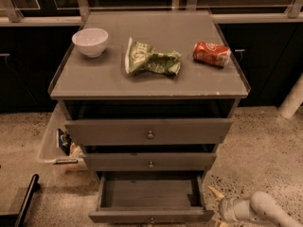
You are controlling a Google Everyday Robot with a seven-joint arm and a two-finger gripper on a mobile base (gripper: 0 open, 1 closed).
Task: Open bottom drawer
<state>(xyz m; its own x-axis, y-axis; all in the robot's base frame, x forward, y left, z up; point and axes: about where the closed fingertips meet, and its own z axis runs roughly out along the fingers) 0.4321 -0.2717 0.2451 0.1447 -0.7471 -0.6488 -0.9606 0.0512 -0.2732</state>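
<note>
Bottom drawer [123,216] pulled far out beneath the two upper drawers [109,132]. My tool [217,208] sits low, just right of its front corner, spread wide, holding nothing. Surface [109,82] carries white bowl [90,41], green bag [151,59], red can [211,54].

The bottom drawer [150,195], pulled out, is reachable from above and from the front, its rear overhung by the middle drawer [118,161], while the gripper [217,208] sits low over open floor [265,160] just right of its front corner, and a clear plastic bin [49,144] crowds the left side of the cabinet [94,82].
</note>
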